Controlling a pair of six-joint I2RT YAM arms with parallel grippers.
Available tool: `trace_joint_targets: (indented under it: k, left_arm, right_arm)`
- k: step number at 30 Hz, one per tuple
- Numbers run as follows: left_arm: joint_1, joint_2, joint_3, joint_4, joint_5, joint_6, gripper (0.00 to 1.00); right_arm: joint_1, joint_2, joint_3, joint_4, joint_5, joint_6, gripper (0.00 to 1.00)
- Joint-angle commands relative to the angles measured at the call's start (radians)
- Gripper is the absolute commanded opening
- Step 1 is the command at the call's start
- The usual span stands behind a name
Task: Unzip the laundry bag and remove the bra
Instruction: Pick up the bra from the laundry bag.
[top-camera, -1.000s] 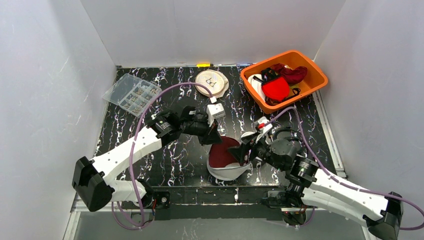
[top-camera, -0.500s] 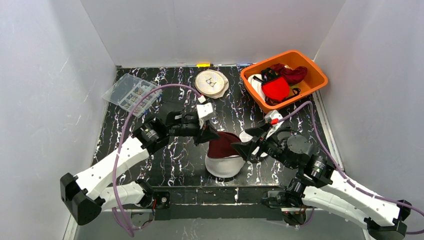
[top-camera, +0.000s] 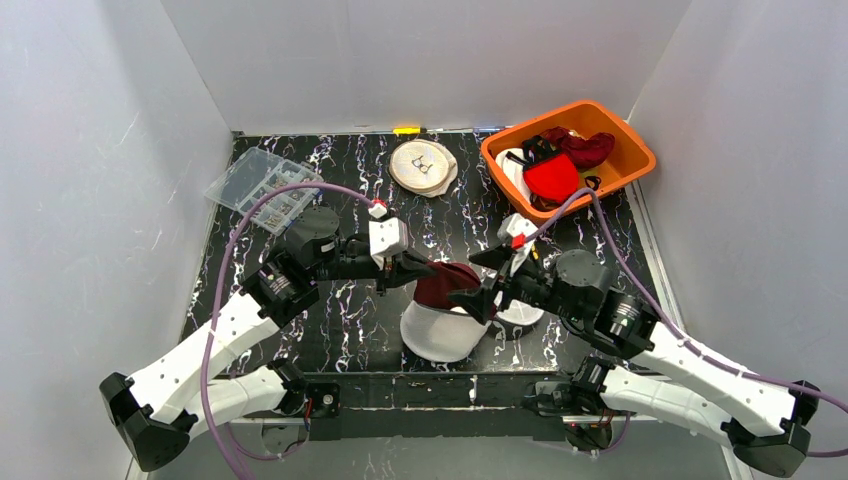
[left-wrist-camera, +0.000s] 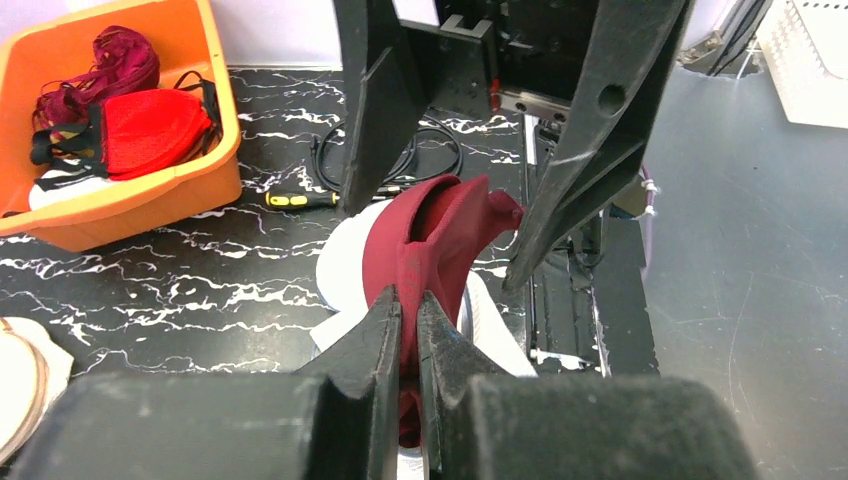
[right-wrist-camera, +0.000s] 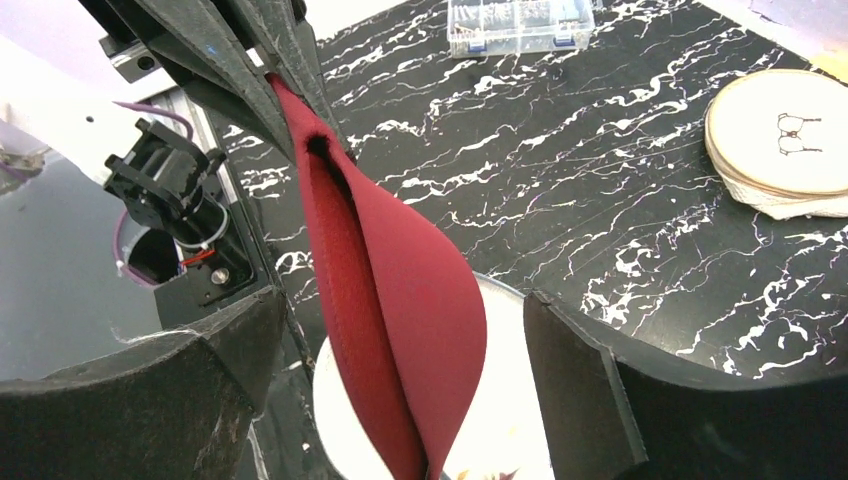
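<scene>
"Looking from above first: how far along are you?"

"Most of the way, I judge. The laundry bag (top-camera: 435, 340) lies open, so the unzipping looks done, and the bra (top-camera: 447, 284) rises out of the bag's mouth. My left gripper (top-camera: 415, 270) pinches the bra's edge just above the bag's far left rim. My right gripper (top-camera: 483, 296) hovers over the bag's right side."

"And from your left wrist?"

"My left fingers (left-wrist-camera: 385, 325) are clamped narrow on a fold of red cloth. The bra's far end stands up between the two spread fingers of my right gripper, and the white bag shows under and behind it."

"From your right wrist?"

"There my right jaws stand wide, one on each side of the bra (right-wrist-camera: 400, 290), touching neither face as far as I can tell. The cup's lower tip dips into the white bag (right-wrist-camera: 335, 385) directly below."

"What is left, then?"

"Lifting that last part clear of the bag and setting the bra down beside it. I cannot tell whether any strap is caught inside the bag."
</scene>
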Motion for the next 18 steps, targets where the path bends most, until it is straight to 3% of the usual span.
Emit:
trace_joint_targets:
  k: [1, 6, 10, 14, 15, 17, 18]
  left_arm:
    - [0.001, -0.024, -0.028, 0.12, 0.072, -0.01, 0.0]
    - [0.001, -0.029, -0.038, 0.124, 0.084, -0.018, 0.0]
    - [0.001, -0.035, -0.051, 0.124, 0.079, -0.029, 0.0]
    - [0.0, -0.05, -0.073, 0.122, 0.026, -0.054, 0.0]
    - [0.001, -0.055, -0.079, 0.117, -0.006, -0.065, 0.06]
    - [0.001, -0.061, -0.086, 0.091, -0.085, -0.095, 0.32]
    - [0.001, -0.064, -0.09, 0.081, -0.126, -0.107, 0.44]
  right_arm:
    - [0.003, 0.042, 0.014, 0.086, -0.044, -0.057, 0.93]
    - [0.002, 0.101, -0.007, 0.172, -0.077, -0.042, 0.78]
    - [0.003, 0.164, -0.009, 0.198, -0.113, -0.015, 0.45]
    - [0.002, 0.184, 0.0, 0.172, -0.09, -0.016, 0.2]
    - [0.002, 0.174, 0.001, 0.168, -0.061, -0.018, 0.15]
    - [0.003, 0.153, 0.009, 0.146, 0.007, -0.018, 0.03]
    - [0.003, 0.144, 0.015, 0.136, 0.028, -0.017, 0.01]
